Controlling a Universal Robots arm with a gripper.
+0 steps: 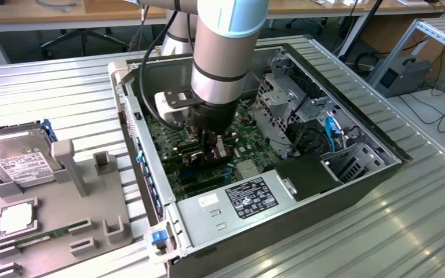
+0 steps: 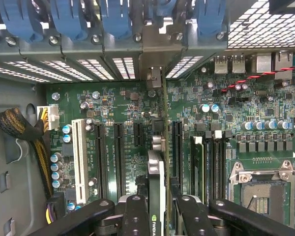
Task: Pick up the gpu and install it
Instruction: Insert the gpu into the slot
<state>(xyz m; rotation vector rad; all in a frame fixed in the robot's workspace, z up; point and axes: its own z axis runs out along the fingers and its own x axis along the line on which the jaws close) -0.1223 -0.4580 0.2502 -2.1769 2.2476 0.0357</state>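
The word NVIDIA, with its logo, is printed on the gpu (image 2: 156, 196) at the lower middle of the wrist view. In the exterior view, the power supply (image 1: 245, 200) at lower centre and the hard drive (image 1: 18, 159) at far left carry labels too small to read.

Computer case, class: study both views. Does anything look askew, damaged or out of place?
Nothing stands out. The gripper holds the gpu edge-on, upright over the motherboard slots, its bracket meeting the rear openings. No visible damage.
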